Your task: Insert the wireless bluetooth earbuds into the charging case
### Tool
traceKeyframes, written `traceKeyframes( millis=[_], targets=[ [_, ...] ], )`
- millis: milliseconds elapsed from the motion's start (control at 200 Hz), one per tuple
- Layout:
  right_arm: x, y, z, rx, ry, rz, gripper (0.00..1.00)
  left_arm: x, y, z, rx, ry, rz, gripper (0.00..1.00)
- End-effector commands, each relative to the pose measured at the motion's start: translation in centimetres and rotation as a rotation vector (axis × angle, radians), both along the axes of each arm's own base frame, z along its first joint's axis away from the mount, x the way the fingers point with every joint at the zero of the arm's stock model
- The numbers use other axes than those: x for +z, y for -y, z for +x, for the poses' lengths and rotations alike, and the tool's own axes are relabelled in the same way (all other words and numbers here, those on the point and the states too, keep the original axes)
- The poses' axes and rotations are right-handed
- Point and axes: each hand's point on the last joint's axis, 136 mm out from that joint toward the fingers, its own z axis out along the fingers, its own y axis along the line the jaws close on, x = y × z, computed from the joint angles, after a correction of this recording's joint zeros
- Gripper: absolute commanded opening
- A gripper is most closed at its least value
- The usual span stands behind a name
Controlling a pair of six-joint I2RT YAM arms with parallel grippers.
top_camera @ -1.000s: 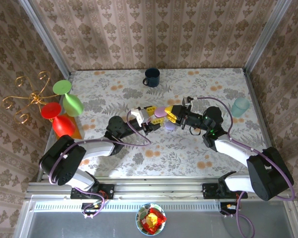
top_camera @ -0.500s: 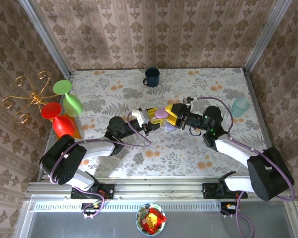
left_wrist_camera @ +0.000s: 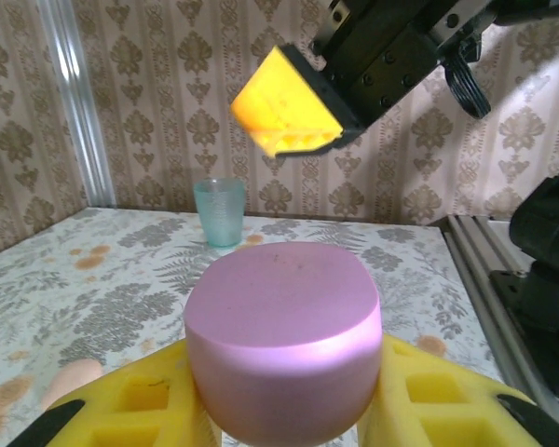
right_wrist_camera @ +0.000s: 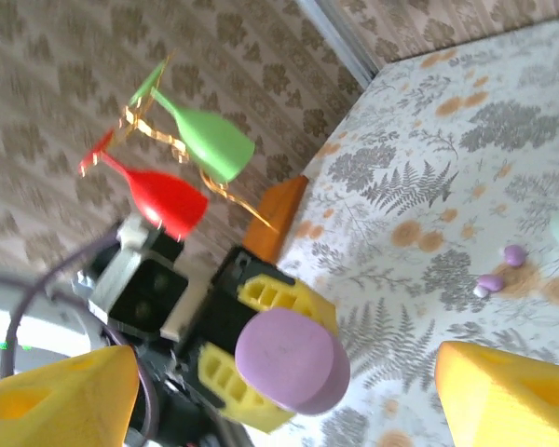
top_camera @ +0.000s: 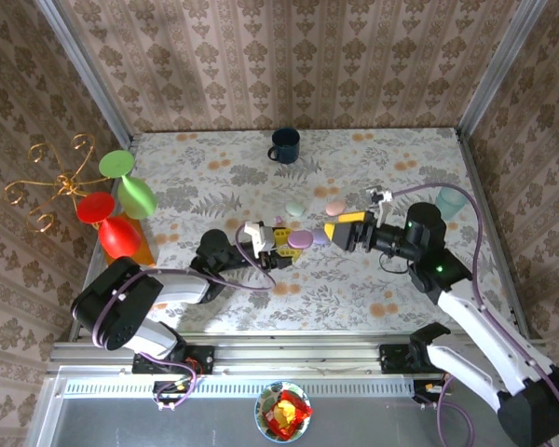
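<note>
My left gripper [top_camera: 286, 245] is shut on a lilac oval charging case [top_camera: 301, 239], held well above the table's middle. In the left wrist view the closed case [left_wrist_camera: 284, 335] sits squeezed between the yellow fingers [left_wrist_camera: 130, 410]. My right gripper [top_camera: 344, 232] stands open a little to the right of the case, not touching it; one of its yellow fingertips [left_wrist_camera: 289, 102] hangs above the case. The right wrist view looks past its own spread fingers [right_wrist_camera: 512, 396] at the case [right_wrist_camera: 291, 360]. Two tiny lilac [right_wrist_camera: 514, 253] earbuds lie on the table.
A pale green case [top_camera: 294, 209] and a pink case [top_camera: 334, 209] lie behind the grippers. A blue mug [top_camera: 284, 144] stands at the back, a teal cup [top_camera: 452, 200] at the right edge. Green [top_camera: 130, 182] and red [top_camera: 112, 228] goblets hang at the left.
My right gripper let go of the lilac case, opened and drew back to the right. My left gripper tightened on the case and carried it slightly nearer.
</note>
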Motion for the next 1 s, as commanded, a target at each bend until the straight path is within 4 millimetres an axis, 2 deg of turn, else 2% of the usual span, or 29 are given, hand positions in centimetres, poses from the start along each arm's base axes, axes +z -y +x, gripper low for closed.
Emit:
traceKeyframes(
  millis=[0,120,265,365,475,800,990],
  targets=[
    [-1.9,0.1,-0.9,0.029,0.206,-0.233,0.86,0.9,-0.4,-1.3,-0.063,-0.012,-0.025,0.33],
    [-2.1,-1.4,-1.7,0.073,0.289,-0.314,0.87,0.9,-0.4,-1.6,-0.075,-0.019,-0.026,0.33],
    [-3.6,-3.5,-2.1,0.138,0.321,-0.400,0.88,1.1,-0.5,-1.8,-0.082,-0.016,-0.029,0.33],
    [-4.3,-4.2,-1.4,0.136,0.318,-0.429,0.88,1.2,-0.5,-1.9,-0.089,-0.015,-0.030,0.33],
    [-4.6,-4.2,-0.5,0.098,0.314,-0.435,0.87,1.2,-0.5,-2.0,-0.094,-0.015,-0.031,0.33],
    [-3.6,-2.7,1.5,-0.043,0.276,-0.404,0.85,0.8,-0.5,-2.3,-0.107,-0.013,-0.022,0.34],
    [-2.6,-2.5,2.0,-0.070,0.275,-0.357,0.85,0.6,-0.6,-2.4,-0.105,-0.002,-0.018,0.34]
  ],
)
